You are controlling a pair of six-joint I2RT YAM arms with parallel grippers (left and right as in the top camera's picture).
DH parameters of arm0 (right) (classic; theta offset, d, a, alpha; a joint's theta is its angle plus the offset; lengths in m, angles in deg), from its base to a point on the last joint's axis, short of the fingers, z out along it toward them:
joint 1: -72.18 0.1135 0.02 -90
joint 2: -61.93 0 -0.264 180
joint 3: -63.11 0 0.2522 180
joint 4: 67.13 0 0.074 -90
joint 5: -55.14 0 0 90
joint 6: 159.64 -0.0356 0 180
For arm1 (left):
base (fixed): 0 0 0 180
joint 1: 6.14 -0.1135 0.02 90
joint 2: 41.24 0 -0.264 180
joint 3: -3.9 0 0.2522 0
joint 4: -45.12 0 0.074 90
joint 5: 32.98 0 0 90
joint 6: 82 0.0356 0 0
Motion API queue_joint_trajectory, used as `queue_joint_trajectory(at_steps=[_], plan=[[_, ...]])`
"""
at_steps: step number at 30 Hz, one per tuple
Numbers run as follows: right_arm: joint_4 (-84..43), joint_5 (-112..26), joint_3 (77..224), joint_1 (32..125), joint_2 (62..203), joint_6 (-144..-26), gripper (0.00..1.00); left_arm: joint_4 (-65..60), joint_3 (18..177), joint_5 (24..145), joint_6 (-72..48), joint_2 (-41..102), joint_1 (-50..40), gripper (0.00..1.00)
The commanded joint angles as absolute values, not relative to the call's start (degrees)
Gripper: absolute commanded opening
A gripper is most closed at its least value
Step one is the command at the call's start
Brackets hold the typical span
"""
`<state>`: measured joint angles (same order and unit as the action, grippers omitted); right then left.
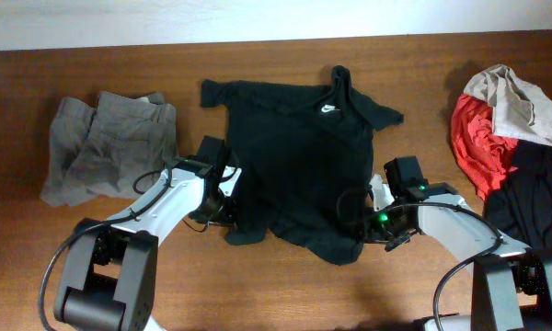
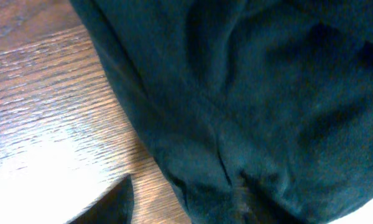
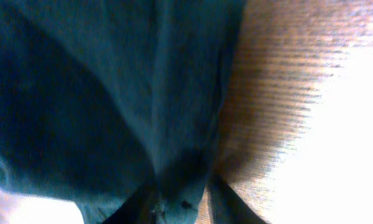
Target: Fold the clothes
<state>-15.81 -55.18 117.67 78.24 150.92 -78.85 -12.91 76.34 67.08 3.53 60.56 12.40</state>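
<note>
Because the shirt (image 1: 294, 156) looks limp and light, its bottom corners suit pinching; the right gripper (image 1: 359, 219) nips the lower-right corner, while the left gripper (image 1: 223, 208) cannot be judged.

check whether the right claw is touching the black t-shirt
Touching. The right wrist view shows the black t-shirt bunched between the fingers of the right claw.
</note>
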Motion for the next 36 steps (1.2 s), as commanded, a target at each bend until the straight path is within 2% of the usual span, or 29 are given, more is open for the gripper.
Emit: queue_joint_trajectory(at_steps=[1, 3, 6, 14, 20, 32, 33, 36], plan=[[-16.2, -55.2, 116.3, 78.6, 150.5, -78.7, 0.21, -12.8, 75.7, 68.2, 3.7, 61.0, 12.1, 0.32], [-16.2, -55.2, 116.3, 78.6, 150.5, -78.7, 0.15, -13.2, 75.7, 68.2, 3.7, 61.0, 12.1, 0.15], [-16.1, -55.2, 116.4, 78.5, 150.5, -78.7, 0.06, -13.9, 75.7, 68.2, 3.7, 61.0, 12.1, 0.01], [1.6, -42.9, 130.2, 78.5, 145.4, -78.7, 0.04, -27.3, 83.9, 66.0, 5.3, 56.7, 7.1, 0.01], [13.2, -42.1, 142.1, 78.5, 141.6, -78.8, 0.04, -31.9, 88.5, 66.0, 5.9, 50.2, 2.7, 0.01], [21.5, -41.7, 143.4, 78.5, 141.8, -83.7, 0.04, -37.2, 88.5, 66.0, 6.5, 46.9, 1.9, 0.01], [22.1, -41.7, 143.4, 78.5, 141.8, -83.7, 0.05, -37.3, 88.5, 66.0, 6.6, 46.9, 1.9, 0.01], [23.4, -41.7, 143.4, 78.5, 141.8, -83.7, 0.17, -37.7, 88.5, 66.0, 6.6, 46.9, 1.9, 0.02]])
